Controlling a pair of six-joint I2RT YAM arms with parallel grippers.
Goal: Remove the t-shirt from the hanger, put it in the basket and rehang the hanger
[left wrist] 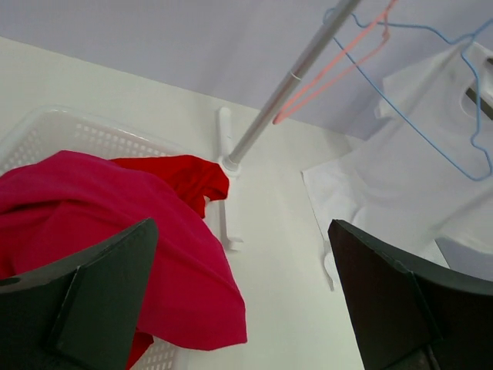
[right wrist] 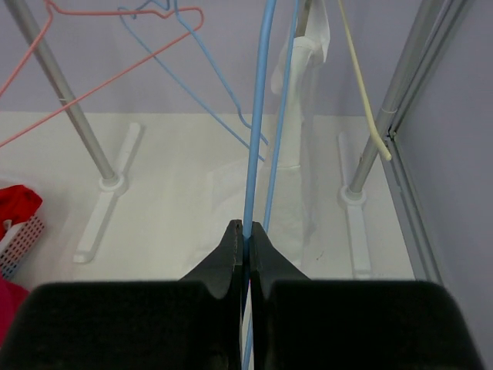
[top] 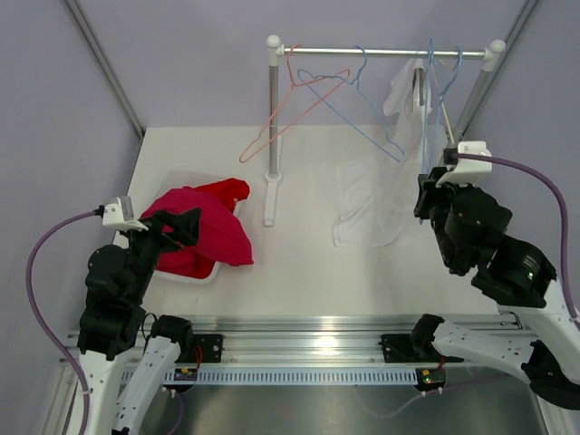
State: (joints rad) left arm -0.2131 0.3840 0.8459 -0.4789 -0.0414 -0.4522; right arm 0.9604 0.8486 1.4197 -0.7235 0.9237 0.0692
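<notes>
The left hand (left wrist: 243, 231) hovers over the white basket (top: 175, 178) at the left of the table (top: 308, 272), its fingers (left wrist: 92, 301) spread wide apart with nothing between them. A red garment (top: 204, 227) lies heaped in the basket and spills over its right rim onto the table.

The right hand (right wrist: 245, 235) is at the right end of the rack, its fingers pressed together on the thin wire of a blue hanger (right wrist: 254, 116) that runs up toward the rail (top: 381, 52).

The white t-shirt (top: 376, 195) hangs from the right part of the rail, just beside the right hand. Its upper part is gathered up near the rail and its lower part lies spread on the table below. It seems to sit on a hanger there, though the folds hide which one.

An empty pink hanger (top: 290, 113) and another blue hanger (top: 362, 127) hang tilted further left on the rail, near the left post (top: 273, 118).
</notes>
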